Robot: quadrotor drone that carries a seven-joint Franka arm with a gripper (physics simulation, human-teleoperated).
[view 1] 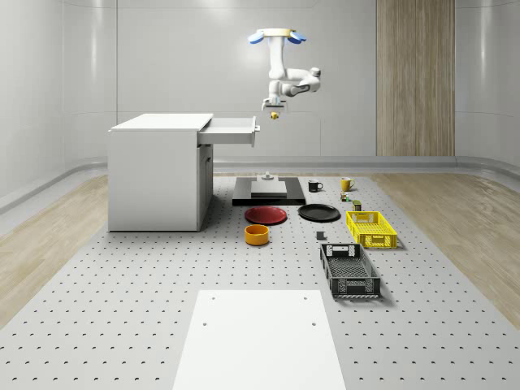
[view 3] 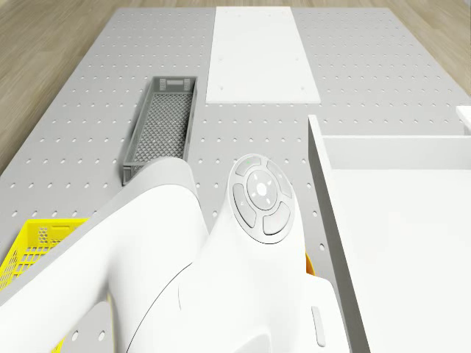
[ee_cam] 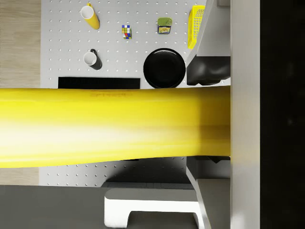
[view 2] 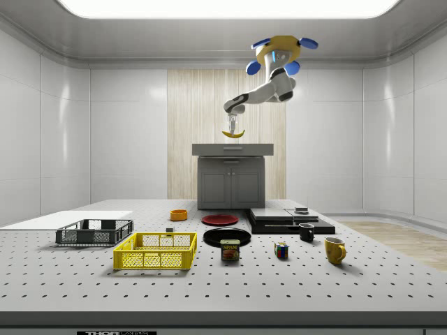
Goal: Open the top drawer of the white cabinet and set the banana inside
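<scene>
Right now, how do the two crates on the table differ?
The yellow crate is bright and shorter; the grey crate is dark, longer and narrower. In the whole-scene view the yellow crate lies farther back, nearer the black plate, and the grey crate nearer the white sheet. Both are open-topped, mesh-walled and lie flat on the table.

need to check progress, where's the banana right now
The banana hangs in the gripper in mid-air, just off the front of the cabinet's open top drawer, on its right in the whole-scene view, with the drone hovering above.
</scene>
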